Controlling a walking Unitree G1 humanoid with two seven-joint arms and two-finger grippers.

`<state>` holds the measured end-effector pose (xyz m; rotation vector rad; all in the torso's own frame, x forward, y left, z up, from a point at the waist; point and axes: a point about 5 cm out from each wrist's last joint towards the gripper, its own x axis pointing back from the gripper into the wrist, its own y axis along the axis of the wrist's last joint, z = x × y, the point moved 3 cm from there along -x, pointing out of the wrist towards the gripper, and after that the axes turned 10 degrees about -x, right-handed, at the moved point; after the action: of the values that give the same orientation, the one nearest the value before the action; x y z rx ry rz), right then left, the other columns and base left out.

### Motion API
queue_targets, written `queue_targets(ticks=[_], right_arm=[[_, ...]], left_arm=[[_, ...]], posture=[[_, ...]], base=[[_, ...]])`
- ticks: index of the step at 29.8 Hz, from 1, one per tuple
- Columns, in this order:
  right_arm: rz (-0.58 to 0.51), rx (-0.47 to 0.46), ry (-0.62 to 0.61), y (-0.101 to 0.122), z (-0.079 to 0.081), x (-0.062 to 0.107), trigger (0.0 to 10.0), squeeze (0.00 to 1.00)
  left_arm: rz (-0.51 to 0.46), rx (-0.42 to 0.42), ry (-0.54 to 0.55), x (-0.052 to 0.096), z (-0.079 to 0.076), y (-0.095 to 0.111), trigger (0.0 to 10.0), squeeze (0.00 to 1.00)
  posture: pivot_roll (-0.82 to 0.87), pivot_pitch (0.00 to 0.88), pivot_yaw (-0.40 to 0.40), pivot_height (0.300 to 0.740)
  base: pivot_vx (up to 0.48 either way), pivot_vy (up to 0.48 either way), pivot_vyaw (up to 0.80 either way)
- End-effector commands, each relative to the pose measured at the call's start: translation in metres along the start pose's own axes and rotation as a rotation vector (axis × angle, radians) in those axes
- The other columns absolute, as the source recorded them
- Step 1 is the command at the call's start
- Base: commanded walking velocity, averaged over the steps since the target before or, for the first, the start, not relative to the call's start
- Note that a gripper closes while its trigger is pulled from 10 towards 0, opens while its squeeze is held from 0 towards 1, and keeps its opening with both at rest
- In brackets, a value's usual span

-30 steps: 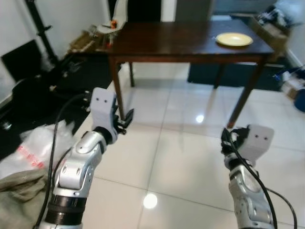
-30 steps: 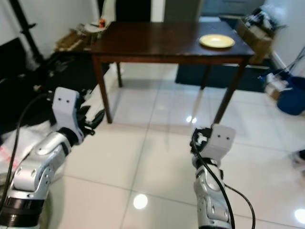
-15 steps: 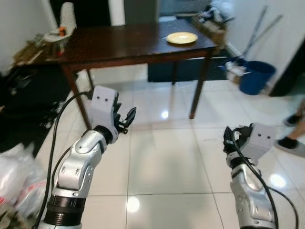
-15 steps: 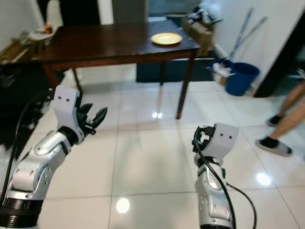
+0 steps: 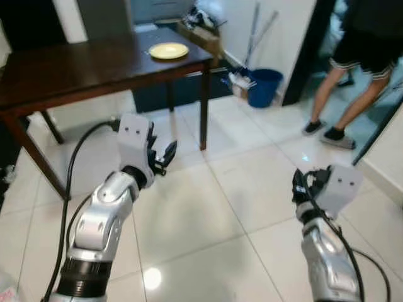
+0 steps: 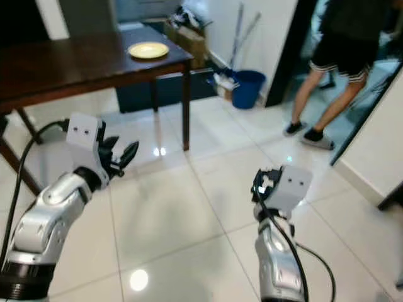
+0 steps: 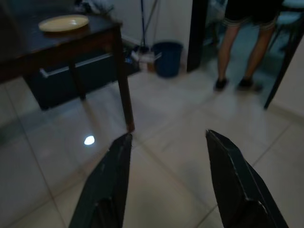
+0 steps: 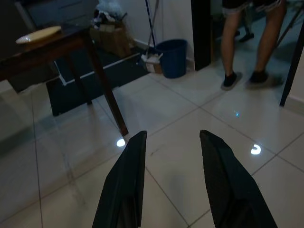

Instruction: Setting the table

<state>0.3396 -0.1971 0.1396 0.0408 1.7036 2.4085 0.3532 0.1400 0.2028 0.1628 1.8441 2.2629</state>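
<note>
A yellow plate lies near the far right corner of a dark wooden table, and shows again as the plate in the left wrist view. My left gripper is raised over the white tiled floor, open, with nothing between its fingers. My right gripper hangs lower on the right, also open and empty, its fingers pointing toward the floor beyond the table leg.
A person in dark shorts stands at a dark doorway on the right. A blue bucket with mop handles sits against the wall behind the table. A cardboard box of clutter lies past the table.
The whole view has swung to the right: the table has slid to the left of the picture, and the bucket, doorway and person have come in. Both grippers stay open.
</note>
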Motion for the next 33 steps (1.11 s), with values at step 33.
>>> queue_targets(ticks=[33], right_arm=[[0.424,0.097,0.322,-0.122,0.034,0.051,10.0,0.0]], left_arm=[[0.304,-0.19,0.131,0.071,-0.002,-0.136,10.0,0.0]], posture=[[0.04,0.006,0.03,0.74]], base=[[0.125,0.0,-0.18]])
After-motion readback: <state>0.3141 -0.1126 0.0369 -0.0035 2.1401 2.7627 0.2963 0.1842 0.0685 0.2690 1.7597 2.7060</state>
